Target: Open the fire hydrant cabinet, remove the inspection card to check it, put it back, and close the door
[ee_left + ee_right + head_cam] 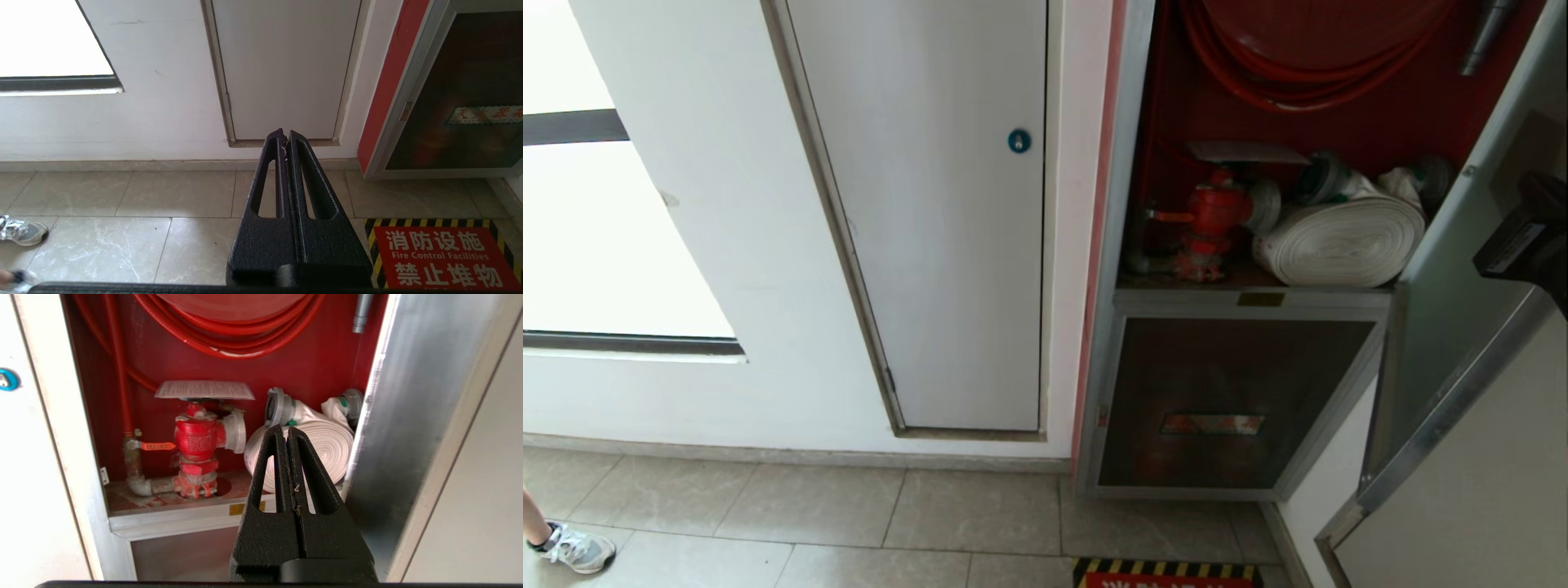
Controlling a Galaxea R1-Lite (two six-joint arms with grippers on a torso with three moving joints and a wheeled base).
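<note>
Inspection card (204,390) print perhaps unreadable

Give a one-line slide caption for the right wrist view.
Right gripper, fingers shut, before the open fire hydrant cabinet; inspection card lies atop the red valve.

The fire hydrant cabinet (1131,122) fills the upper right of the head view. Its door (1437,327) stands open at the far right edge. Inside, the valve (1213,216) sits at the left and the rolled hose (1339,241) lies just to its right. The inspection card (204,390) rests flat on top of the valve. The hose reel (1307,57) hangs above them. A smaller glass panel (1225,400) sits below the shelf. A plain panel (931,245) is left of the cabinet. A shoe (576,549) is at the lower left corner.
</note>
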